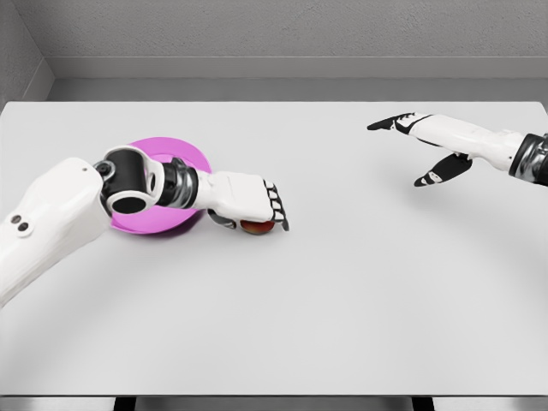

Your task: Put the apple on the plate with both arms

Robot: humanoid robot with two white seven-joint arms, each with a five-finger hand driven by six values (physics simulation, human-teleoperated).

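Left robot hand [250,199] over apple [256,226], fingers curled

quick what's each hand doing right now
Left hand: over the apple, grasp cannot be told.
Right hand: open, holding nothing.

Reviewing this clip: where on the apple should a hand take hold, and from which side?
Around the apple's round middle, from above, as the left hand is placed now, fingers curled over it. It sits low on the table, just right of the pink plate; the right hand hovers far off.
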